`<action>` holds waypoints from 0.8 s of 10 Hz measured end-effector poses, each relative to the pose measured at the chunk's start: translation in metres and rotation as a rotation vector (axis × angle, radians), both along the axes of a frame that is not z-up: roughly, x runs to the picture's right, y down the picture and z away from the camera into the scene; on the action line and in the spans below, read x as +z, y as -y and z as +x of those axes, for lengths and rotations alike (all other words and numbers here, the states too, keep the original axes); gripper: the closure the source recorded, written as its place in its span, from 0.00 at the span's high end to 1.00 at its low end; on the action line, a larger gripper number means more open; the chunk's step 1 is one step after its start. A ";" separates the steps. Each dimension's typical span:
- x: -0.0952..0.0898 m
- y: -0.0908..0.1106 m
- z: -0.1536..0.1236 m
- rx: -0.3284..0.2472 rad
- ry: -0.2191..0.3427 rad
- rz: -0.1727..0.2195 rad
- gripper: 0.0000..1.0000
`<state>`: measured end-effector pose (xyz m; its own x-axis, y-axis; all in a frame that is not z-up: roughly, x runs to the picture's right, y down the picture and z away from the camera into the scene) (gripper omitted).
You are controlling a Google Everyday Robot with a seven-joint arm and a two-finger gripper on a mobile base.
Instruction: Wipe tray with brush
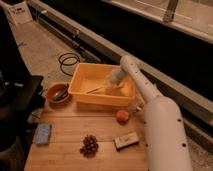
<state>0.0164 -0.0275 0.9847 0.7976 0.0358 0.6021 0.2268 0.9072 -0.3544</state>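
Tray (100, 98) — the big yellow-orange tub — sits at the far edge of the wooden worktop (70, 125), and we take every other place from it. Inside the tray lies the brush (95, 90), a slim pale stick slanting across the tray floor. Its left end points toward the tray's left wall and its right end runs up to the gripper (114, 83).

The gripper is down inside the tray, slightly right of the middle and a little toward the back. It sits at the end of the white arm (150, 102), which reaches in over the tray's right rim. We cannot tell how the jaws stand. The brush's right end seems to meet them, but a grip on it is not something we can make out.

Just left of the tray stands a small round orange-red bowl (57, 93) with something dark green in it. In front of the tray's right corner lies a small round orange fruit (122, 116). Farther in front of the tray are a brown knobbly cluster (90, 145) and, to its right, a short dark block (126, 141) with a pale top. A blue sponge (42, 133) lies well off the tray's front left corner. Behind the tray — on the floor — a black cable (70, 62) lies coiled.
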 end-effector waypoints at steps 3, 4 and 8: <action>0.007 -0.001 -0.024 -0.001 0.057 -0.016 0.00; 0.001 -0.011 -0.030 -0.003 0.088 -0.027 0.00; -0.029 -0.034 -0.027 -0.007 0.129 -0.039 0.00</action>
<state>-0.0111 0.0064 0.9554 0.7142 0.0553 0.6978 0.2793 0.8916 -0.3565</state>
